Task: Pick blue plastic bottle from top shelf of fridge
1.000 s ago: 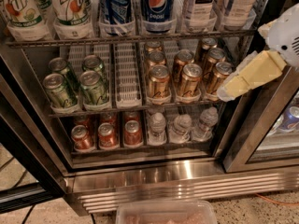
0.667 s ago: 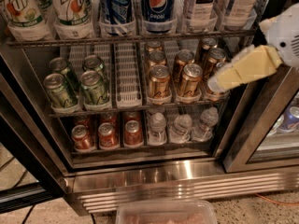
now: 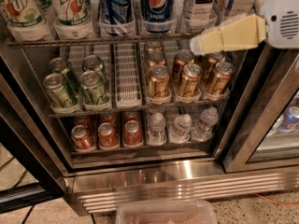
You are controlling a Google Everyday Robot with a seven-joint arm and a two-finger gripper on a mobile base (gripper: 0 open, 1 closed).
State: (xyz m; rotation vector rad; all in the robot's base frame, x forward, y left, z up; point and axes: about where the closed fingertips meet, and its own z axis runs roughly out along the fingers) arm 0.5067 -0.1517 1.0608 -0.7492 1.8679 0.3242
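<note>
I'm in the approach, with my end effector (image 3: 202,42) just under the tea bottle (image 3: 200,6), spread or pressed together I cannot tell, and next I must raise and align it.

Tea bottle (image 3: 201,6) upright above hand (image 3: 195,45)

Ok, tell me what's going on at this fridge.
A robot arm is working at the fridge. Its gripper hangs at the front edge of the top shelf, just below the tea bottle and to the right of the Pepsi bottles. The tea bottle stands in its lane, not yet picked up.
</note>
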